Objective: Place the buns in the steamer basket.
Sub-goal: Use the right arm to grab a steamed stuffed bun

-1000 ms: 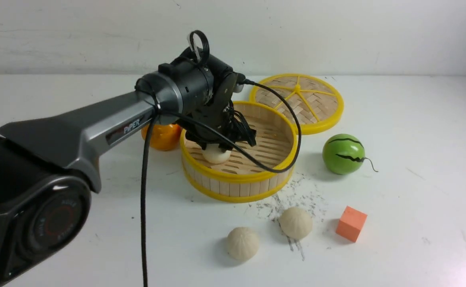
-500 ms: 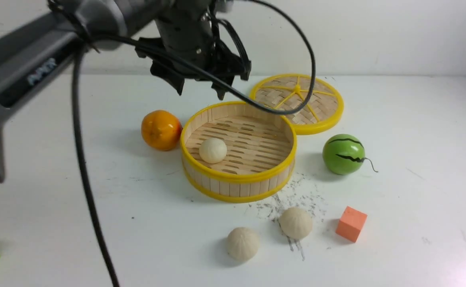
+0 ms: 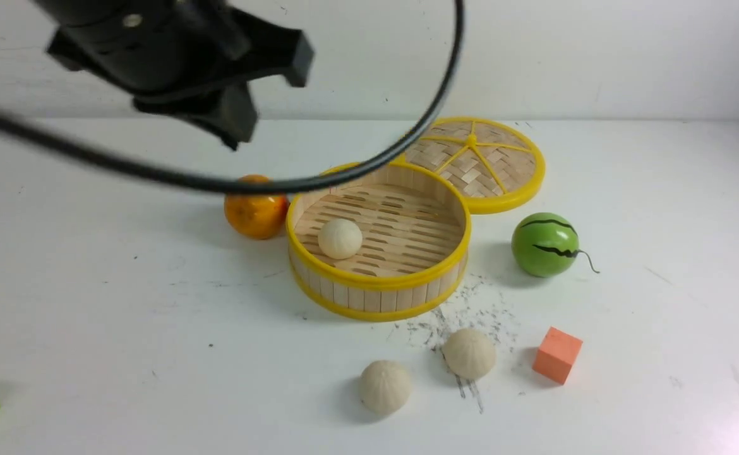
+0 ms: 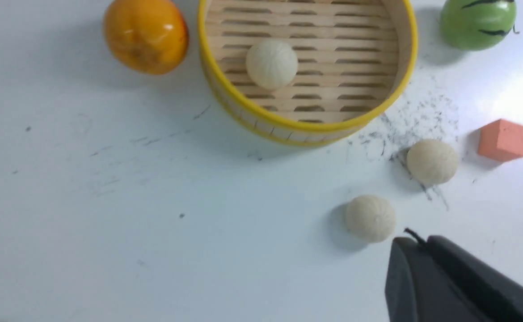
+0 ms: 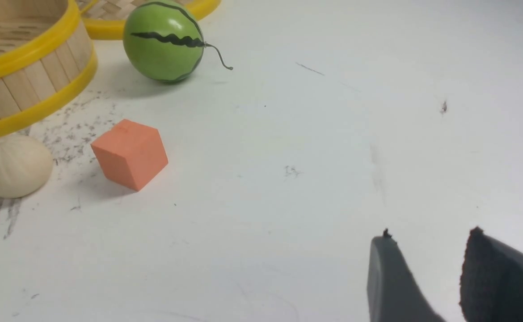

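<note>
One cream-white pleated round bun point(image 3: 340, 238) is seen on the slatted floor of the round bamboo steamer basket with yellow rims point(image 3: 379, 297), well apart from both sets of jaws. Two more buns point(image 3: 385, 386) point(image 3: 468, 353) lie on the white worktop point(image 3: 123, 316). One of them point(image 4: 370, 218) is nearest the left jaws and the other point(image 5: 13, 165) is well apart from the right jaws, beside an orange cube point(image 5: 129, 152).

The left jaws are held together and empty, apparently raised high, though they are blurred in the front view. The right jaws stand apart with nothing between them.

The fetching of the second bun is judged not to be in hand. For that, the left jaws would have to be parted and lowered squarely around the nearest bun, since a round bun may roll.
</note>
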You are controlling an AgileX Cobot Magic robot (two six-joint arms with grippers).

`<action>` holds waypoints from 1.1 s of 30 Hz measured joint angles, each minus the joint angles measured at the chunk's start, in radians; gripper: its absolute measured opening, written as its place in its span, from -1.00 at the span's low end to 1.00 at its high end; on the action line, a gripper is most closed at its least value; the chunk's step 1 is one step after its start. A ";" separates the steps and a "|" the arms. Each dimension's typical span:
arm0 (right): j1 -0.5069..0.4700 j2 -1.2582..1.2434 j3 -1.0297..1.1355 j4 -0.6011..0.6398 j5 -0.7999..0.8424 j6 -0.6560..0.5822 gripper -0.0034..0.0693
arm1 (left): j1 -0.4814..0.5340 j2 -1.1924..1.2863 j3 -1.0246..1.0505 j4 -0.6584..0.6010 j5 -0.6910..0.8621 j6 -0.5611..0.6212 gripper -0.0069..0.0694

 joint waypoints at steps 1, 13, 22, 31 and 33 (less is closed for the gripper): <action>0.000 0.000 0.000 0.000 0.000 0.000 -0.24 | 0.000 -0.044 0.032 0.002 0.000 0.000 -0.86; 0.000 0.000 0.000 0.000 0.000 0.000 -0.24 | 0.000 -0.632 0.719 0.008 -0.352 -0.030 -0.85; 0.000 0.000 0.000 0.119 -0.007 0.065 -0.24 | 0.000 -0.880 0.994 0.009 -0.437 -0.031 -0.85; 0.000 0.000 0.010 0.668 -0.009 0.370 -0.24 | 0.000 -1.007 1.184 -0.004 -0.633 -0.031 -0.85; 0.000 0.000 0.010 0.702 -0.021 0.375 -0.24 | 0.000 -1.012 1.229 -0.011 -0.708 -0.031 -0.85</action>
